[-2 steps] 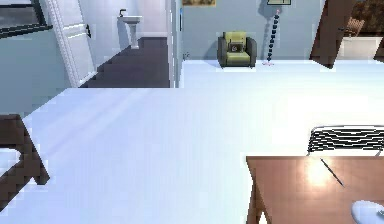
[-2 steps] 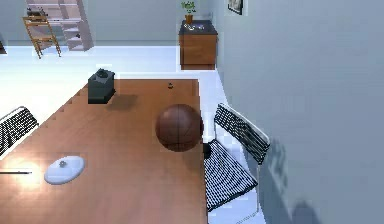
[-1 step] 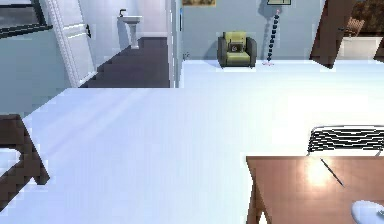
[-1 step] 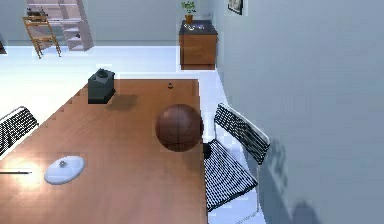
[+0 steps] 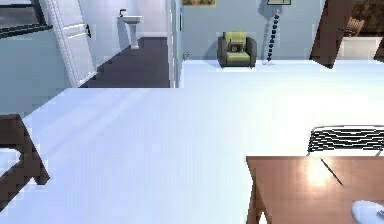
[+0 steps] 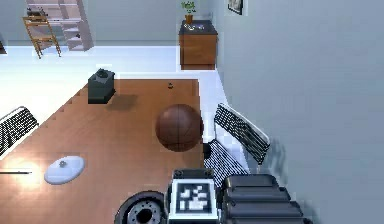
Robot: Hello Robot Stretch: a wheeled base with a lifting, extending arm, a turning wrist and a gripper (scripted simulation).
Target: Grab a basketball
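Wooden table (image 6: 120, 140): pale dish-like blob (image 6: 63, 170) near left, dark box (image 6: 100, 86) beyond, contents unseen. Gripper (image 6: 140, 211) at bottom edge; cannot tell whether holding anything. Basketball (image 6: 180, 127) resting on table, right side, near wire chair (image 6: 240, 135). Potted plant (image 6: 189, 10) atop far cabinet (image 6: 198, 48).

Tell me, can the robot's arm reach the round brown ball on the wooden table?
Probably yes. The round reddish-brown basketball sits on the brown wooden table just beyond the gripper, with bare tabletop between. The dark box and the pale disc lie off to the side.
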